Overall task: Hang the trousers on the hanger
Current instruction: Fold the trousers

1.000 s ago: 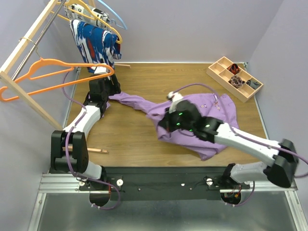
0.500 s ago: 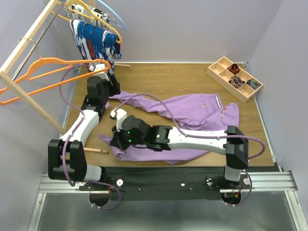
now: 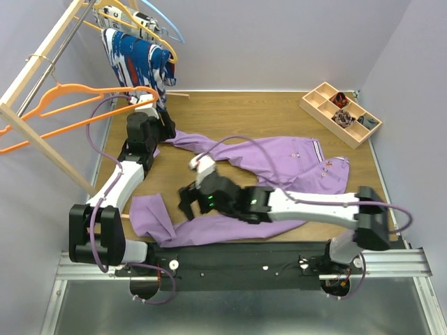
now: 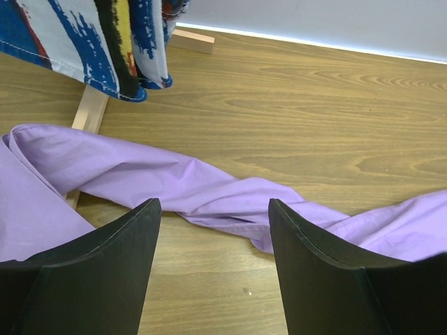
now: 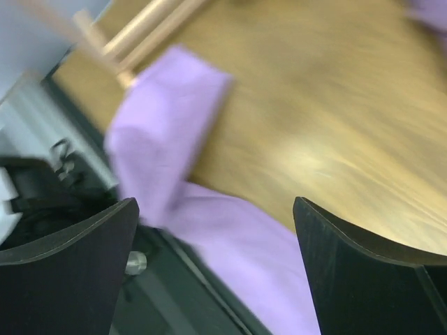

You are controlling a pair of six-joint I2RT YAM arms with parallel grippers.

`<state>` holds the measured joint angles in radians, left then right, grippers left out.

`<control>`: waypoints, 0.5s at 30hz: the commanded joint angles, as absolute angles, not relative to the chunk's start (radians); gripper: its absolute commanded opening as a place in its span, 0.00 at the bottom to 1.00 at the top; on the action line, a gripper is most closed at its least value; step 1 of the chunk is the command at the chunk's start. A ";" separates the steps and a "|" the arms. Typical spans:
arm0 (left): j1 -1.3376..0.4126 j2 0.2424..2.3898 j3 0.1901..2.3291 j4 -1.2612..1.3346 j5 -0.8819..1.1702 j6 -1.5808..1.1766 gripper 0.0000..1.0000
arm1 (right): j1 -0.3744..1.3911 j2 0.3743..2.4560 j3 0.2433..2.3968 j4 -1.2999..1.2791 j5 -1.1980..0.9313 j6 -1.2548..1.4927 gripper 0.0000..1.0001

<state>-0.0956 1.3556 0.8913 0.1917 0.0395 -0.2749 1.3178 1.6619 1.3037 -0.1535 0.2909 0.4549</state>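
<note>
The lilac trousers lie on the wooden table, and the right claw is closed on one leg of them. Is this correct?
Not fully. The right claw is open and holds nothing; the right wrist view shows it spread wide. The trousers do lie on the table.

The trousers (image 3: 279, 157) are showing soft, matt, creased cloth; the table (image 3: 237, 115) smooth grained wood; the hanger (image 3: 68, 87) smooth plastic.

One pair of lilac-purple fabric trousers (image 3: 279, 157), three thin plastic hangers upper left — bright orange hanger (image 3: 70, 86), yellow-orange hanger (image 3: 112, 10), light blue hanger (image 3: 171, 24) — one blue-white-red patterned garment (image 3: 136, 59), one compartmented wooden tray (image 3: 318, 105), two white-and-black robot arms (image 3: 126, 178)
</note>
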 commanded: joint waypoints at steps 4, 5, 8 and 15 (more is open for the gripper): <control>-0.161 1.330 0.884 0.201 0.035 -0.276 0.72 | 0.938 1.307 0.949 -0.319 0.506 0.661 1.00; -0.173 1.338 0.890 0.201 0.037 -0.275 0.72 | 0.889 1.272 0.922 -0.331 0.509 0.690 1.00; -0.215 1.356 0.899 0.199 0.043 -0.273 0.72 | 0.692 1.143 0.815 -0.353 0.508 0.719 1.00; -0.337 1.364 0.902 0.199 0.008 -0.276 0.72 | 0.185 1.089 0.753 -0.353 0.349 0.684 1.00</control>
<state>-0.2764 1.3548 0.8909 0.1921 0.0338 -0.2764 0.4057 1.0687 0.7631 -0.3340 0.4469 0.6807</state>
